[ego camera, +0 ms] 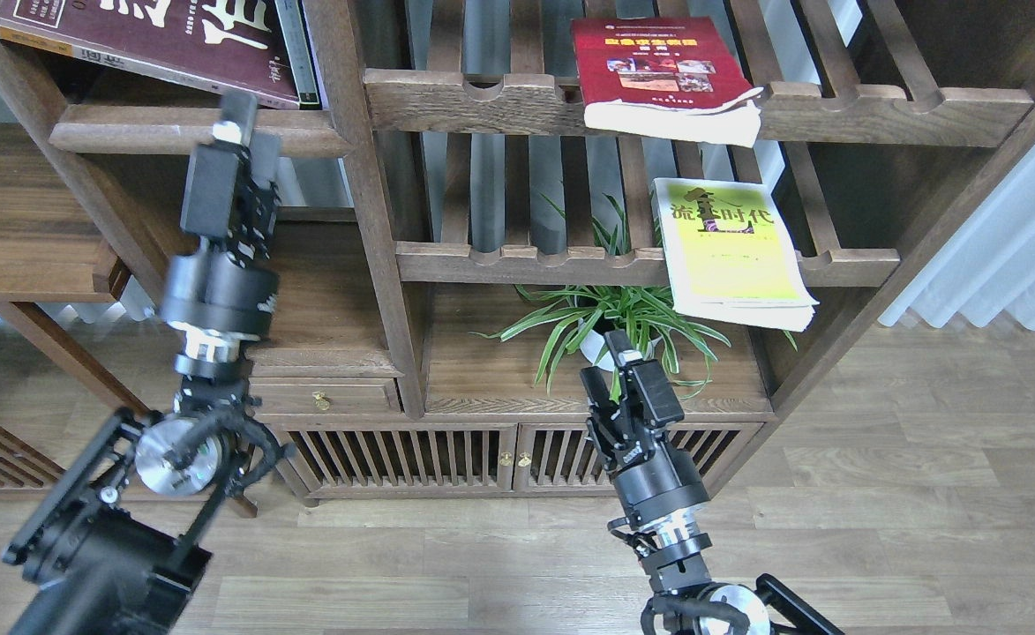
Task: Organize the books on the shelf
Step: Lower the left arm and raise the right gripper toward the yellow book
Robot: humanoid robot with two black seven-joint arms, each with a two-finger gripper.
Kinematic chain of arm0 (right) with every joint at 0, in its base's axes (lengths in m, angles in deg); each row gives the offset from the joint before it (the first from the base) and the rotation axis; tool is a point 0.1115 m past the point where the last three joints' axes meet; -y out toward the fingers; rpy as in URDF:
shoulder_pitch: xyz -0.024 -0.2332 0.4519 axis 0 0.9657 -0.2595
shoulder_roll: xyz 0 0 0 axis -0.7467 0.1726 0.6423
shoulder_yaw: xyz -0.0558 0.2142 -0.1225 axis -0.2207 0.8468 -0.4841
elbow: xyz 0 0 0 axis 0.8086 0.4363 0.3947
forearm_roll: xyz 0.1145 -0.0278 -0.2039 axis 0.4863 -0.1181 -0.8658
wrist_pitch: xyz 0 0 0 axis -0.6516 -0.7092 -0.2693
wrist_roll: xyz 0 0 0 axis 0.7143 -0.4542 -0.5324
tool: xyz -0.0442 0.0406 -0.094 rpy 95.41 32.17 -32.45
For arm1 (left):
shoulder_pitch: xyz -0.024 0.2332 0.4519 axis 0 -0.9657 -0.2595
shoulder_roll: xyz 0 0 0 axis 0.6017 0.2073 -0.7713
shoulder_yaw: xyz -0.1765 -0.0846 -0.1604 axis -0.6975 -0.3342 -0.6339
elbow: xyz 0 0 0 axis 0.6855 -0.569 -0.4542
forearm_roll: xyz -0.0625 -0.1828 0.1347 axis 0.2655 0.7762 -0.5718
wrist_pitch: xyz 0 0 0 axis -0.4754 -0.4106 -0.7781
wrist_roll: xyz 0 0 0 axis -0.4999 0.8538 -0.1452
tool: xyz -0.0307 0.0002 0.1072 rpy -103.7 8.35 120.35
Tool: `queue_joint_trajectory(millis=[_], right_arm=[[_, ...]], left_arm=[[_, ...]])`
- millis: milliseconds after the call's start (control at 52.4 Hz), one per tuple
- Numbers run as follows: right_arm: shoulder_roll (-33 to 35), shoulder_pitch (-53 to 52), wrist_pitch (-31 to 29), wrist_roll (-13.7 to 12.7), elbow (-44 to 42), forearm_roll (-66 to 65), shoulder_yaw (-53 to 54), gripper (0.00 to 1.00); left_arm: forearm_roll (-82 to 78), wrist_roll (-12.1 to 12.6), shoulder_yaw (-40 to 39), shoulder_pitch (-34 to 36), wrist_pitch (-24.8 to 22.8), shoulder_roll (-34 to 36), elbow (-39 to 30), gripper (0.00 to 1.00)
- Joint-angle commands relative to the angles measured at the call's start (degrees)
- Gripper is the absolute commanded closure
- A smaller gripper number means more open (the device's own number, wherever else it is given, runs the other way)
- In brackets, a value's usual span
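Maroon book [160,40] lies flat just above your raised left gripper [236,110], long axis slanting right; jaw state cannot be told. Right gripper [616,346] roughly level, likewise unclear.

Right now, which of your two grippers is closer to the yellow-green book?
Right. My right gripper sits just below and left of the yellow-green book, over the spider plant. My left gripper is far left, under the maroon book.

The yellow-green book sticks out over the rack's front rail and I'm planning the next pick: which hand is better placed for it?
Probably the right hand: it sits just below the yellow-green book, beside the plant. The left hand is far across, up by the maroon book.
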Motion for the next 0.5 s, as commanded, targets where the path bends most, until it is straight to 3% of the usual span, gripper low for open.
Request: queue_joint_trajectory(millis=[0, 229, 477], right_arm=[[0.0, -1.8, 0.0, 0.0, -1.9, 2.4, 2.2, 0.15], [0.0, -3.9, 0.0, 0.0, -2.6, 3.9, 10.3, 0.15], [0.0, -5.8, 0.0, -0.1, -3.5, 5.2, 12.5, 0.15]], left_arm=[[0.0, 0.2, 2.0, -3.0, 0.0, 0.0, 0.3, 0.01], [-0.1, 2.0, 4.6, -8.0, 0.0, 0.0, 0.3, 0.01], [-0.2, 2.4, 5.7, -8.2, 0.0, 0.0, 1.0, 0.01]])
